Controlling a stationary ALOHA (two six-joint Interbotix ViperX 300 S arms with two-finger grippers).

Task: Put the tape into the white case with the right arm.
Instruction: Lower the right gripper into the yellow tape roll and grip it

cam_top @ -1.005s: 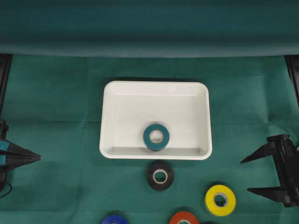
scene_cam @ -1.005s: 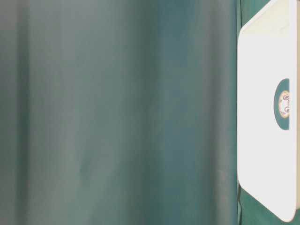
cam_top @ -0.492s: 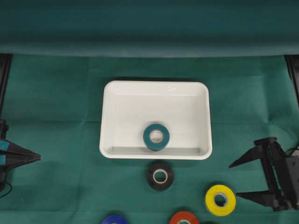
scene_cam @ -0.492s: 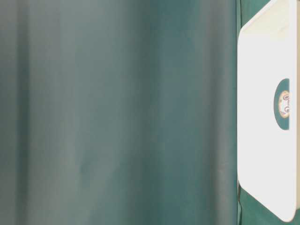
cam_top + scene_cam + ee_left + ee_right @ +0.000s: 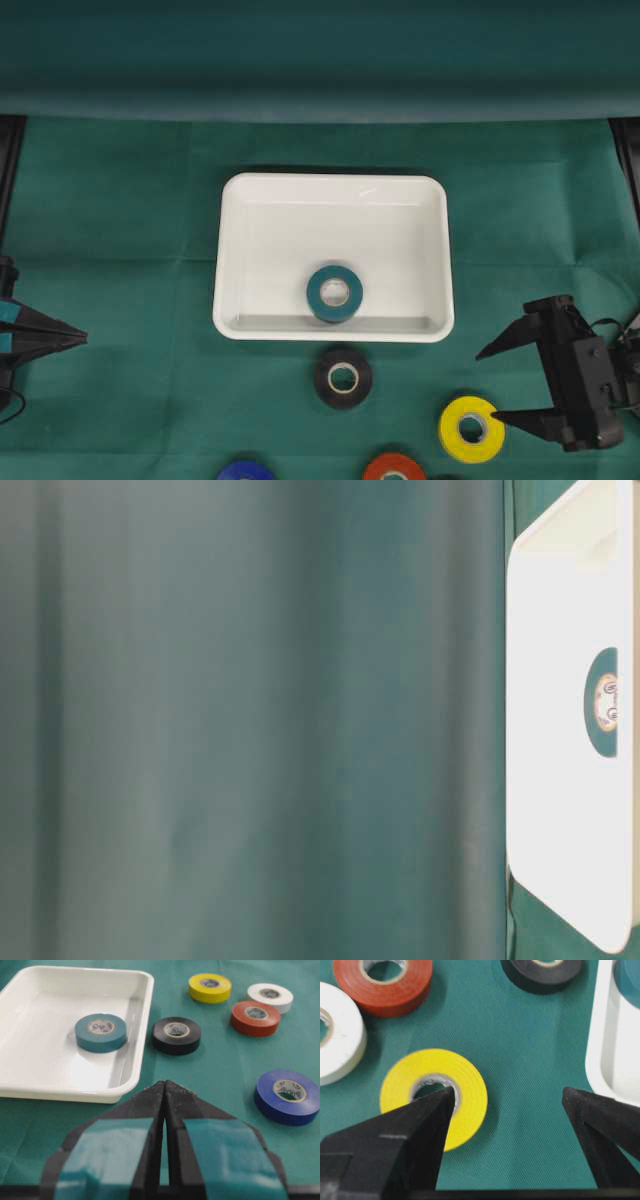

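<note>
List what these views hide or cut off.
- Overhead: blue tape roll and red tape roll cut by the bottom edge; the white roll is out of frame.
- Table-level: white case cut by the right edge, teal tape roll half cropped.
- Right wrist: right pincer finger covers part of the yellow tape roll.

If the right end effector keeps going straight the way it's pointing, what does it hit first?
Probably the round yellow tape roll: one finger of the open right end effector already points over its core. Height above it is unclear.
</note>
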